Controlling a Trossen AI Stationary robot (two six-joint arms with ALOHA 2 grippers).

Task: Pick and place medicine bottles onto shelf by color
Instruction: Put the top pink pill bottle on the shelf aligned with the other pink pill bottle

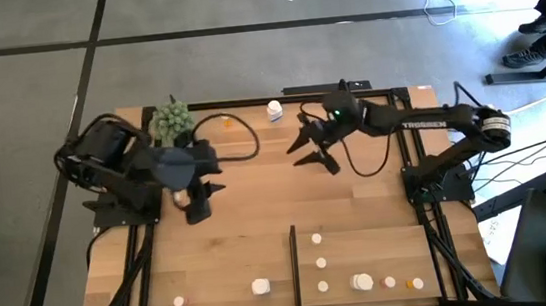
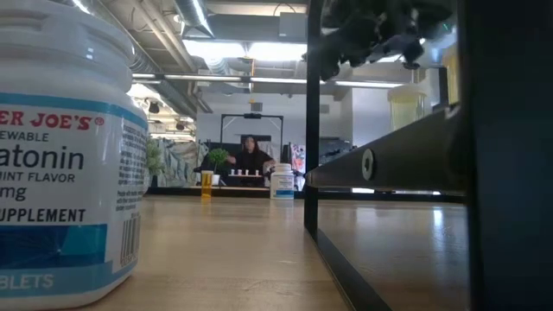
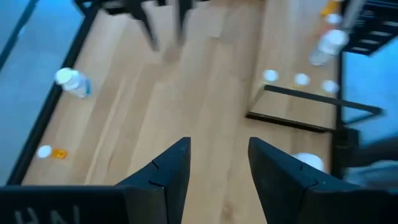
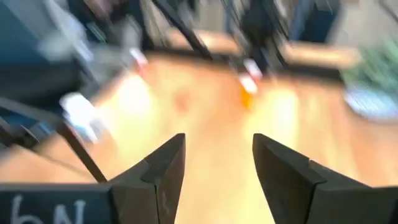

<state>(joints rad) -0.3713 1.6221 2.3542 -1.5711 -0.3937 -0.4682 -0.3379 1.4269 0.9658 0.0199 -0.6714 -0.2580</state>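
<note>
**Both grippers empty above the table, bottles scattered along its edges**

From above we see the shelf (image 1: 363, 250), a pale wood panel at lower right, its black strip (image 1: 295, 265) running top to bottom. Small yellowish bottles with white caps (image 1: 320, 263) stand on it in a column; one chunky white bottle (image 1: 364, 282) lies near two orange ones (image 1: 416, 283). The left gripper (image 1: 200, 202) sits centre-left, the right gripper (image 1: 315, 154) upper centre.

At table height, a large white bottle (image 2: 65, 155) fills the left, upright.

Each wrist view shows its fingers (image 3: 168, 174) (image 4: 165, 171) parted and empty
</note>
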